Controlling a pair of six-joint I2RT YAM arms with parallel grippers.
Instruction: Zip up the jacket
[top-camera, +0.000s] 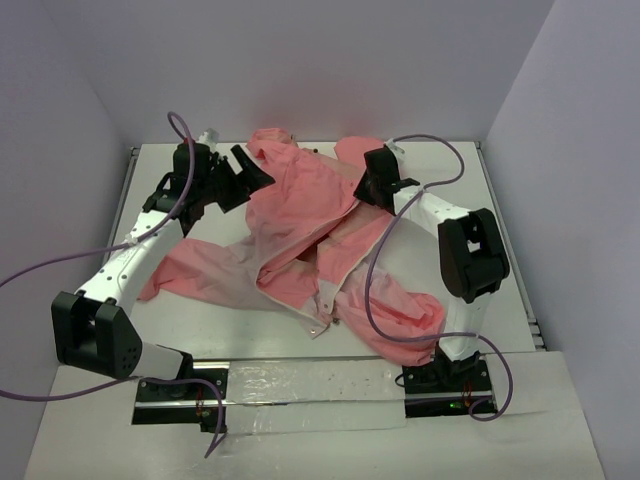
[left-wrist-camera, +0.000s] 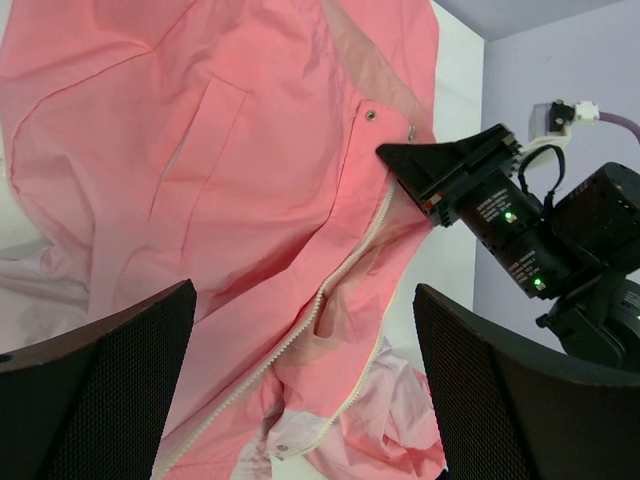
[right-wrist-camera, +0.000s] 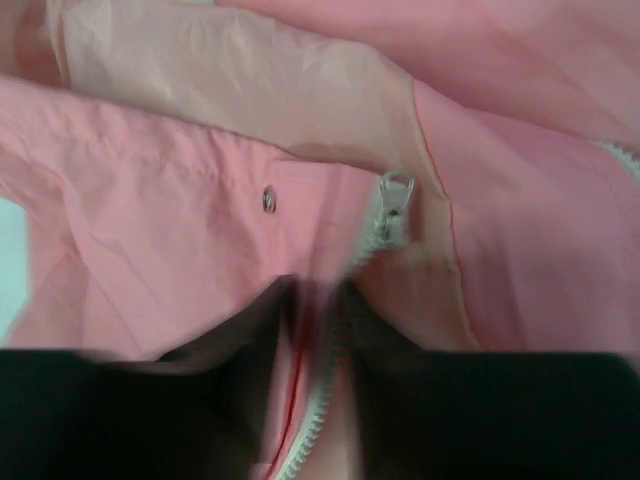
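The salmon-pink jacket (top-camera: 300, 230) lies crumpled across the middle of the white table, front open, with paler lining showing. In the left wrist view its light zipper teeth (left-wrist-camera: 330, 285) run diagonally down the jacket (left-wrist-camera: 200, 150), and a second row hangs apart below. My left gripper (top-camera: 254, 170) is open and empty, hovering over the jacket's upper left part (left-wrist-camera: 303, 292). My right gripper (top-camera: 373, 190) is shut on the jacket's zipper edge (right-wrist-camera: 315, 295), just below the metal slider (right-wrist-camera: 395, 205) and a snap (right-wrist-camera: 268, 198). It also shows in the left wrist view (left-wrist-camera: 420, 165).
The white table (top-camera: 200, 320) is walled by purple panels at the back and both sides. One sleeve (top-camera: 190, 270) trails to the left and another part of the jacket (top-camera: 400, 315) hangs toward the right arm's base. Purple cables loop over both arms.
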